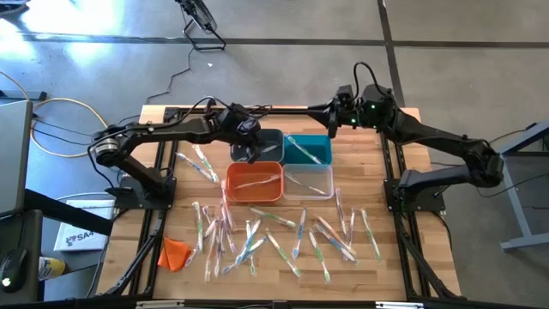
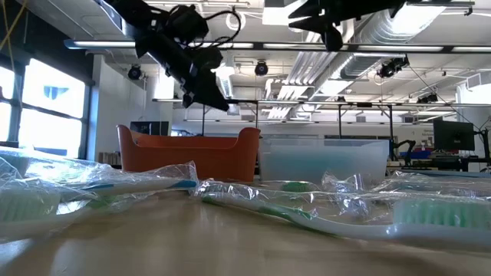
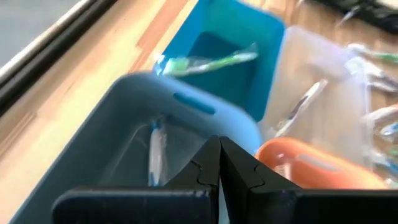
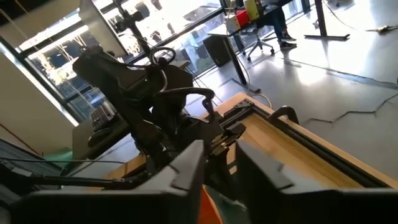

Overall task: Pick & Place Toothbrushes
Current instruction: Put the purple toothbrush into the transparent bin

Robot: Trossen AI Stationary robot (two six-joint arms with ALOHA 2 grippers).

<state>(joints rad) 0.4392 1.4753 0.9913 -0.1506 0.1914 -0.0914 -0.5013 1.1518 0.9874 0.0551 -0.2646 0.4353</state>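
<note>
While most toothbrushes (image 1: 283, 240) lie scattered on the table (image 1: 403, 249) in the high view, the left end effector (image 1: 244, 153) hangs above the dark grey bin (image 1: 273, 142). Low down, wrapped brushes fill the foreground before the orange bin (image 2: 188, 153). Its wrist view shows the fingers pressed together, empty, over one brush in the grey bin. The right end effector (image 4: 219, 165) stands slightly apart, holding nothing.

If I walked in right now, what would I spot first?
Probably the shiny heap of wrapped toothbrushes scattered over the front of the wooden table. Behind it sit four bins: orange bin, clear bin, teal bin and grey bin. The left gripper hangs over the grey one, jaws shut.
</note>
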